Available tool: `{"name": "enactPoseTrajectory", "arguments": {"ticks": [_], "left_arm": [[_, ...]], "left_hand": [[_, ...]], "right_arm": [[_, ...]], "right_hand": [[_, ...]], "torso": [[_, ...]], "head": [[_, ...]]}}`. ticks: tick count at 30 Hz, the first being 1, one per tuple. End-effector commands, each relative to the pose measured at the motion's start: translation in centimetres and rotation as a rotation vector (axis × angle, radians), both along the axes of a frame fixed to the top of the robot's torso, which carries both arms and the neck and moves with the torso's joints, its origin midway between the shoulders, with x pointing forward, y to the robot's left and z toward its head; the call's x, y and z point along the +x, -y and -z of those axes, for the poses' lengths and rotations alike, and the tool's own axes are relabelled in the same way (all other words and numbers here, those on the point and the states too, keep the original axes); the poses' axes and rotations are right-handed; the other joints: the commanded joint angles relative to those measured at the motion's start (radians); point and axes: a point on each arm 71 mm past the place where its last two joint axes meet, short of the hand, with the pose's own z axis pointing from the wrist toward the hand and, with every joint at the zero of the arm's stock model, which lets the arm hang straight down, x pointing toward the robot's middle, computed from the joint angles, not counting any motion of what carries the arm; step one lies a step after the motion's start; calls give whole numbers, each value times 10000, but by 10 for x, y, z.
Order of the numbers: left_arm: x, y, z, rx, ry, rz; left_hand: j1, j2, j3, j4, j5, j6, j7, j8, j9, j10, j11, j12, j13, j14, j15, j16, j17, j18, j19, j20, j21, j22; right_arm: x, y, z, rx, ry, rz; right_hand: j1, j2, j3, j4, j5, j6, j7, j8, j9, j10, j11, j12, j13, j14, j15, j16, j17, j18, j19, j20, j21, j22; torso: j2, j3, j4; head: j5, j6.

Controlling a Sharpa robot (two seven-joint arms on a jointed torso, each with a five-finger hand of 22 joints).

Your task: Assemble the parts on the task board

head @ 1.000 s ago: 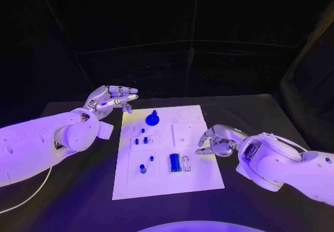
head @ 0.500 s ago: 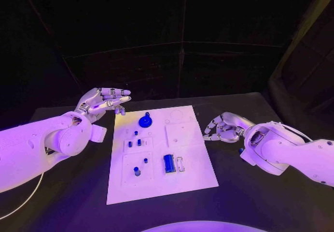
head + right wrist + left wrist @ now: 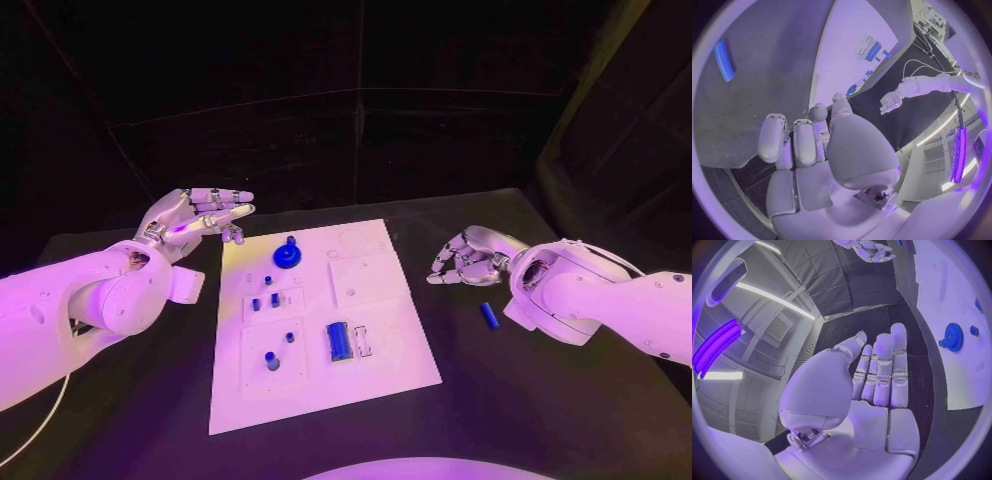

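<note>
The board (image 3: 310, 330) lies in the middle of the surface (image 3: 548, 400), between my two arms. Several parts already stand or lie on it: a blue gear (image 3: 287, 256) near the far end, a few small pegs (image 3: 274, 299) in the middle plates, and a blue block (image 3: 339, 341) with a pale bracket (image 3: 364, 341) just beside it toward the near end. I cannot tell which of these are fully seated. One part is plainly left to do: a small blue bar (image 3: 490, 316) lies off the board on the bare surface, to the right of it. So I judge the job part done, with at least this stray bar to be fetched and placed.

My left robot hand (image 3: 195, 214) hovers above the surface beyond the board's far left corner, palm facing sideways, fingers stretched and apart, holding nothing. The gear is the part nearest to it, but apart from it.

My right robot hand (image 3: 466, 262) hangs to the right of the board, fingers loosely curled with gaps between them, nothing in its grasp that I can see. The bar lies near it, on the side toward my body, close by my right forearm and not touched. I think that hand is the one best placed to pick it up.
</note>
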Motion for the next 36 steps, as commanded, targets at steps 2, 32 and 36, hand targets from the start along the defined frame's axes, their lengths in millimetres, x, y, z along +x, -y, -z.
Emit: {"name": "enactPoseTrajectory", "arguments": {"ticks": [2,32,36], "left_arm": [[0,1,-1,-85,25,94],[0,2,5,-38,-102,80],[0,2,6,-33,-112,75]], "left_hand": [[-23,56,-35,-36,-4,-20,39,64,-5,-80,-17,34,-17,-86,-4,-45,-9,63,2,11,-48,-10],[-38,55,-45,-27,-4,-20,41,69,-4,-79,-16,49,-16,-89,-1,-42,-16,62,3,13,-55,-16],[-38,55,-45,-27,-4,-20,41,69,-4,-79,-16,49,-16,-89,-1,-42,-16,62,3,13,-55,-16]], "right_arm": [[-2,9,3,-381,-524,73],[-21,54,-5,-2556,-551,1061],[-22,58,-4,-3024,-694,1102]], "right_hand": [[4,91,-70,13,59,63,1,-52,-17,-31,-27,-9,-4,370,73,-49,19,-36,-54,17,-27,10],[-265,-99,-509,255,339,474,-88,-120,-176,52,-91,-22,-37,389,22,-24,90,-57,18,-30,16,107],[-369,-147,-601,365,215,516,-97,-138,-203,47,-95,-52,-62,387,19,-36,86,-56,12,-33,8,101]], "torso": [[-57,-5,-60],[-259,42,-262],[-267,25,-265]], "head": [[-338,5],[-1336,-64],[-1401,-83]]}}
